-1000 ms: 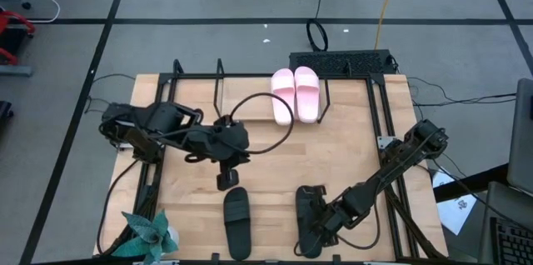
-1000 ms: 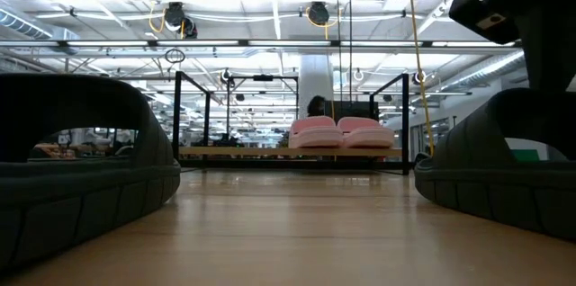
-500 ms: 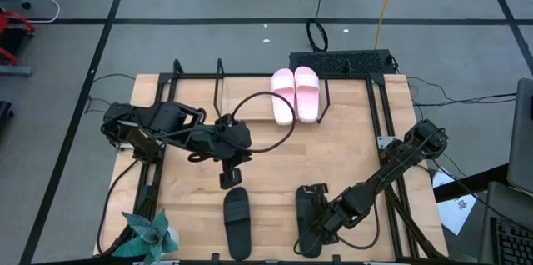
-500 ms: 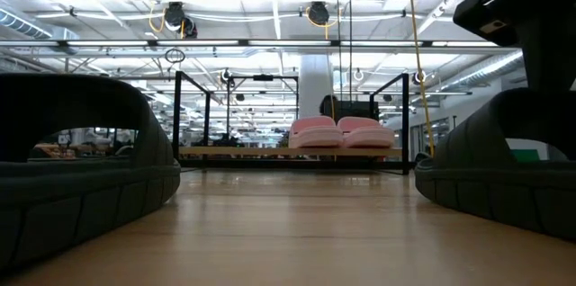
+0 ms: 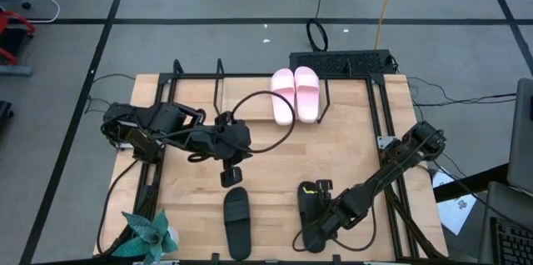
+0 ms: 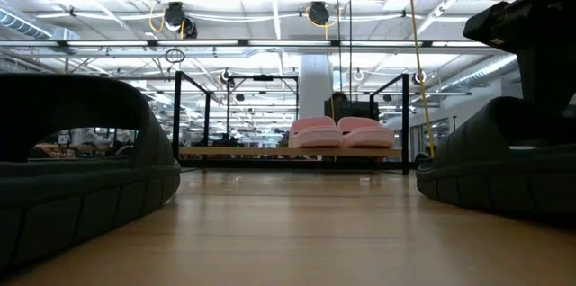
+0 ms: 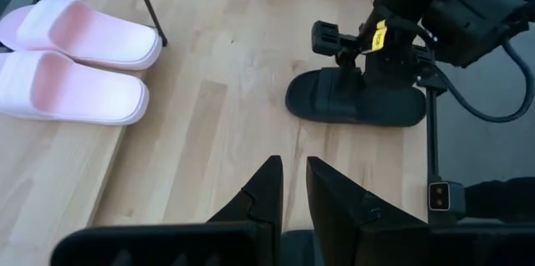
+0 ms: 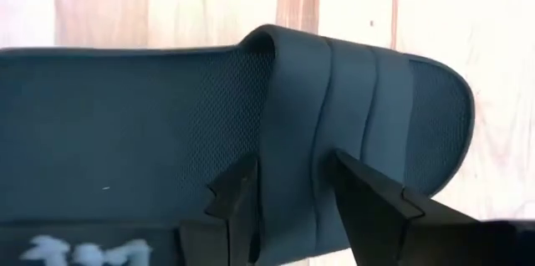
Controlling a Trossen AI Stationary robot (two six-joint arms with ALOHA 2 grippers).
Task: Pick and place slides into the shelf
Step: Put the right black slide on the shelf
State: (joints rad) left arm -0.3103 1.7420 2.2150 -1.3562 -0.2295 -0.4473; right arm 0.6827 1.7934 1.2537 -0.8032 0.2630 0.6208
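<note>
While the right gripper (image 5: 315, 219) is down at the near edge of the wooden desk (image 5: 333, 144), its two fingers (image 8: 242, 195) stand on either side of the strap of a black slide (image 5: 311, 215). The fingers are set fairly wide and the strap sits between them, but I cannot tell if they are squeezing it. In the low view, that black slide (image 6: 499, 165) fills the right side, and I cannot tell if it is flat on the desk. The other black slide (image 5: 237, 222) lies flat on the desk near the front edge, well apart from the first one. The left gripper (image 5: 229, 177) hangs over the desk just behind that second black slide, not touching it. Its fingers (image 7: 266, 186) are close together, with only a thin gap, and nothing is in them. The two pink slides (image 5: 296, 93) lie side by side, touching each other, at the far side of the desk, on the shelf (image 5: 218, 90). They sit at the right part of the shelf, and the thin black rods stand up beside them. A green plant (image 5: 150, 236) sits at the near left corner of the desk.
</note>
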